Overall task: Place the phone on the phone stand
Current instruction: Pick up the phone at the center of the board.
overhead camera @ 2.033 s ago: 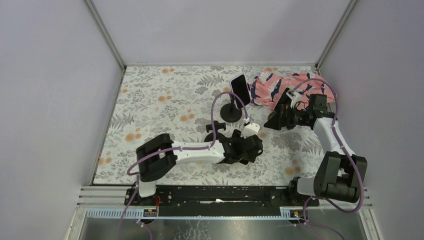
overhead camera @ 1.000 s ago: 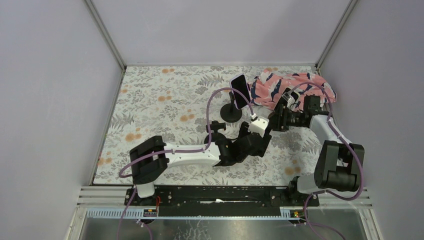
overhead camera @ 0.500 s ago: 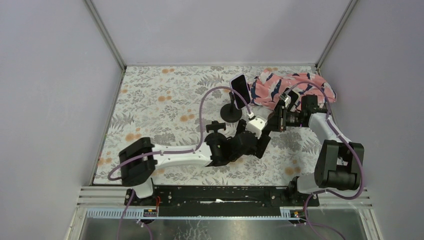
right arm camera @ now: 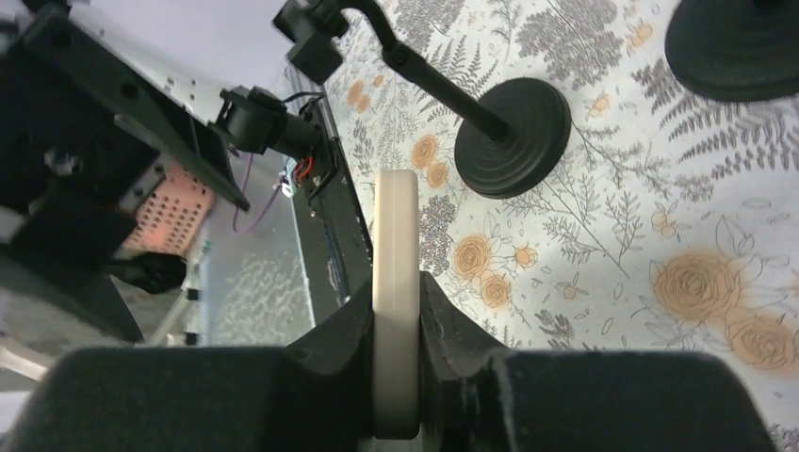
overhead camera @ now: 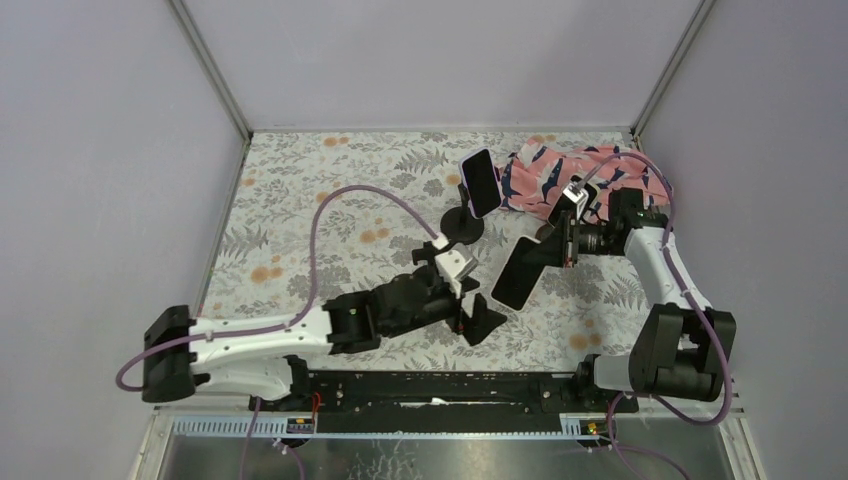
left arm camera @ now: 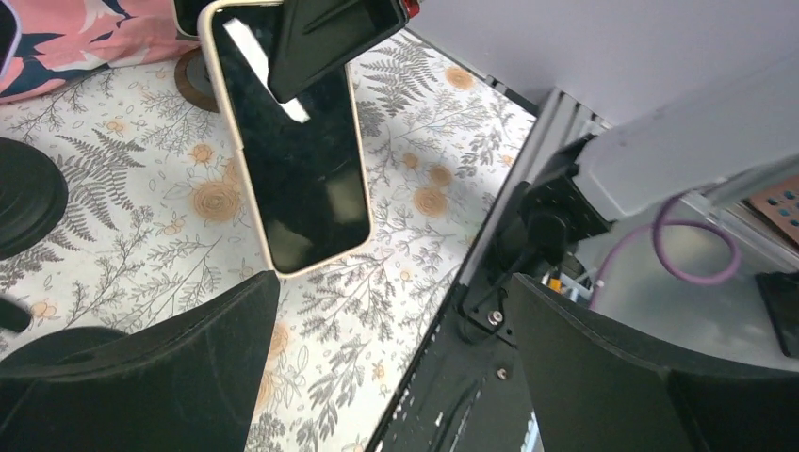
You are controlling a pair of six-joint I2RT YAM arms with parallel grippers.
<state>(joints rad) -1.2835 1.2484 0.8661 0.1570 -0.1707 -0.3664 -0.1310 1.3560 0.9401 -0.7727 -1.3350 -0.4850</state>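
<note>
phone [overhead camera: 518, 272]: cream case and dark screen, held tilted, upper end clamped, lower end pointing toward the left arm; contact with the surface cannot be told.
screen: black, with only a white glare streak in the left wrist view [left arm camera: 301, 160]; no brand mark legible.
right gripper [overhead camera: 562, 245]: closed on the phone's upper end; seen edge-on between both fingers in the right wrist view [right arm camera: 394, 226].
left gripper [overhead camera: 475, 318]: jaws spread wide, holding nothing, just beside the phone's lower end, high over the surface.
empty stand [right arm camera: 513, 137]: black, with a round base and a slanted arm ending in a small clamp; stands ahead of the phone's edge, apart from it; largely hidden behind the left arm from above.
occupied stand [overhead camera: 462, 228]: black round base, near the held phone, farther from the arm bases.
second phone [overhead camera: 481, 183]: pale-edged, dark screen, mounted on the occupied stand.
cloth [overhead camera: 560, 172]: pink with navy pattern, bunched at the far right, behind the right arm.
surface [overhead camera: 330, 190]: grey fern and orange flower print.
cable [overhead camera: 350, 200]: purple, looping over the left arm.
</note>
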